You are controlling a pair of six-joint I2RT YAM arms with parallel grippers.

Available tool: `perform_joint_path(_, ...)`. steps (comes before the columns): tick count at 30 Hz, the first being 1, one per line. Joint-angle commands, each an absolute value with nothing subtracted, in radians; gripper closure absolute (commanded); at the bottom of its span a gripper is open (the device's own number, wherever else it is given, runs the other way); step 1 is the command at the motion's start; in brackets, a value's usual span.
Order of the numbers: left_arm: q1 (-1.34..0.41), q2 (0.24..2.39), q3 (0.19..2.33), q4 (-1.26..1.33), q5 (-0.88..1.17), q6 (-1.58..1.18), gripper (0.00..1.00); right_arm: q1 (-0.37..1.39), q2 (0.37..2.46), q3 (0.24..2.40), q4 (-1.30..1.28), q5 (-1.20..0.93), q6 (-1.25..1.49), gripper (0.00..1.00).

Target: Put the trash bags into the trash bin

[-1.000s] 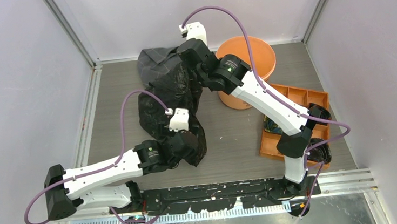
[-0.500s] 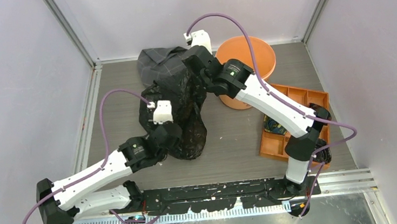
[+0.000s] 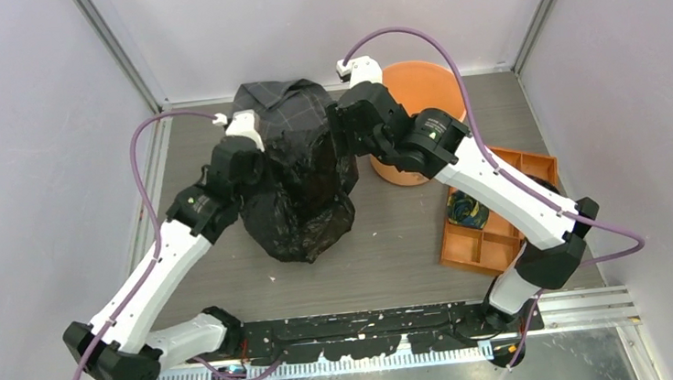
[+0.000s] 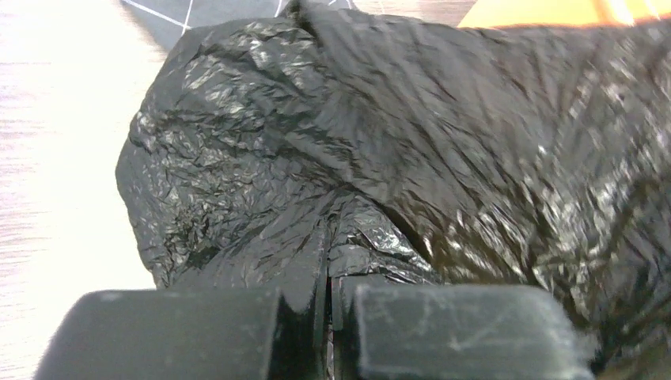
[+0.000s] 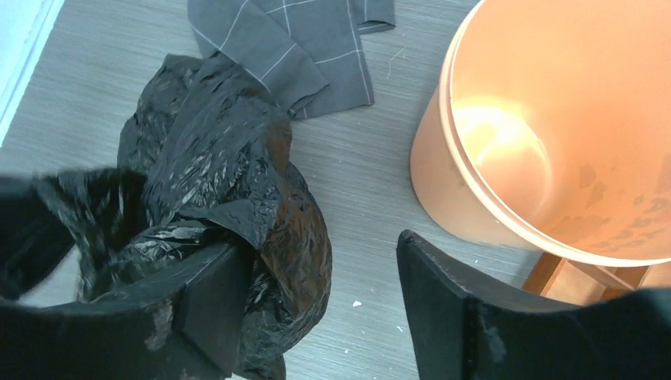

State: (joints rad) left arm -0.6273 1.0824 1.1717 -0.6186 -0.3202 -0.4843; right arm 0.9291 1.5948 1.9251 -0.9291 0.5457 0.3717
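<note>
Left end effector (image 4: 328, 277): clenched on a fold of the trash bag (image 3: 301, 198), the film pinched between fingers that are nearly closed. A second ago it was spread wide at the end of the bag farthest from the trash bin (image 5: 431, 182).
Right end effector (image 5: 320, 293): released, fingers well apart, with one finger against the bag's crumpled top. It was clenched up to half a second ago.
Meaning of the change: the grip appears to have passed from the right arm to the left, so the left arm now has charge of the bag.
Trash bag, form: gathered into one tall glossy bunch. A second ago it was already bunched up.
Trash bag, place: just left of the trash bin, outside it, with a strip of counter showing between the two in the right wrist view. Whether its lower end rests on the counter cannot be told.
Trash bin, contents: the wrist view looks into the mouth and shows bare orange wall and floor, with no black film inside.
Task standing: by this evidence the bag has not yet gone in and must still be carried rightward and over the rim.
Cloth (image 3: 284, 103): grey and checked, lying left of the bin and behind the bag, partly covered by it.
Tray (image 3: 456, 255): flat, orange and compartmented, on the near right of the bin. It holds dark cable bundles and a small multicoloured item, and several cells are hidden by the right arm.
</note>
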Motion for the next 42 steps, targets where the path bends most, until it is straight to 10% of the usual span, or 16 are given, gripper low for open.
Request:
perform_joint_path(1, -0.441, 1.133, 1.226, -0.591, -0.021, -0.489, 1.00, 0.926, 1.536, 1.916, -0.904, 0.476, 0.372, 0.22)
perform_joint_path(5, -0.299, 1.198, 1.242, -0.548, 0.150, -0.540, 1.00, 0.926, 1.501, 1.907, -0.910, 0.476, 0.365, 0.01)
perform_joint_path(31, -0.028, 1.033, 1.226, -0.591, 0.321, -0.583, 1.00, 0.598, 1.710, 1.963, -0.929, 0.285, 0.186, 0.01)
perform_joint_path(42, -0.029, 0.962, 1.237, -0.611, 0.362, -0.565, 1.00, 0.584, 1.805, 1.985, -0.903, 0.194, 0.117, 0.34)
